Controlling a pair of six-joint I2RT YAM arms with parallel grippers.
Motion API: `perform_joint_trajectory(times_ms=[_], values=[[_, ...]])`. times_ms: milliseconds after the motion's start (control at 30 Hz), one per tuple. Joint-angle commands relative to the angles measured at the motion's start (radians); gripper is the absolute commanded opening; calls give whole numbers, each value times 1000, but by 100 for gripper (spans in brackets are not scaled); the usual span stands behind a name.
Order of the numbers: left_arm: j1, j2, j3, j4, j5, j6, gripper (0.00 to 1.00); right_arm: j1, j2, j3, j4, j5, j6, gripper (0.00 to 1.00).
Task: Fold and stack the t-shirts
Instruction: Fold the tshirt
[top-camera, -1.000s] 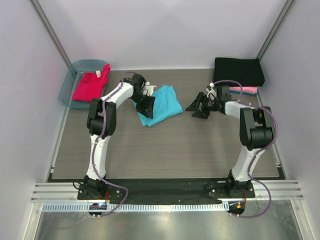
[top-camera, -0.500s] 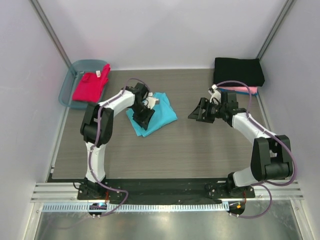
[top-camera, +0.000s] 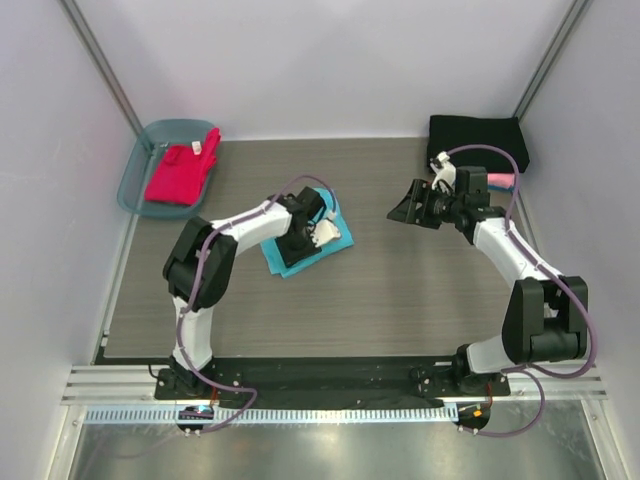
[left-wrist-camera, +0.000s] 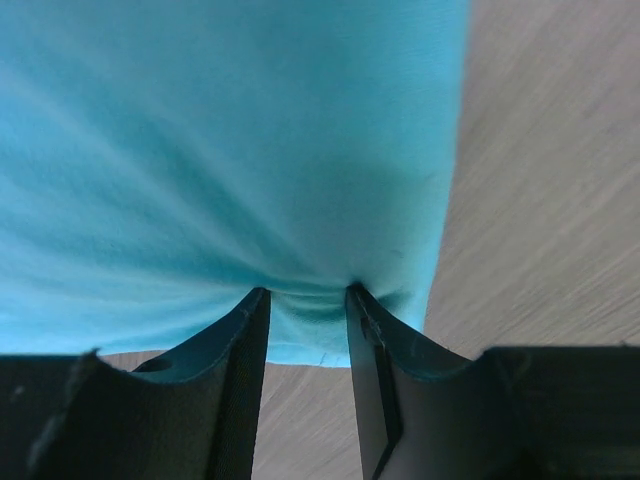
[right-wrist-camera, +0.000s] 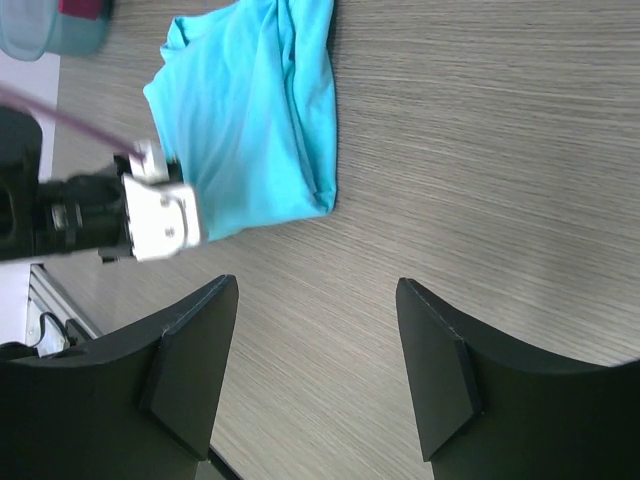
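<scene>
The left gripper (left-wrist-camera: 307, 298) is pinched tight on an edge of the turquoise shirt (left-wrist-camera: 220, 150), and you can see the cloth puckering where the two fingers bite it. In the top view that gripper sits right on the shirt, which is a small folded bundle on the table (top-camera: 400, 290), a bit left of centre. The right gripper (right-wrist-camera: 315, 290) is spread wide with nothing in it. It hangs over the table to the right of the turquoise shirt and well apart from it, with its fingers facing that way. Further out, the red shirt (top-camera: 180, 172) is draped in the tub (top-camera: 140, 160) at the far left corner. The black shirt (top-camera: 478, 142) sits folded at the far right corner, on top of the pink shirt (top-camera: 502, 181), which only shows as a sliver.
</scene>
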Motion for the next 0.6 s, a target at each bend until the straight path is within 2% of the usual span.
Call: perform_joint_trajectory(times_ms=[0,267,567], values=[[-73,14,-120,23,-51,100,39,-25,-74,-22,8,10,-20,70],[-173,-52,-269,41,-66,146,38,-73,-141,-88,5,1,-9,71],[-281,-219,-468,90,-86,200,38,-80,-207,-154,5,-5,-1,70]])
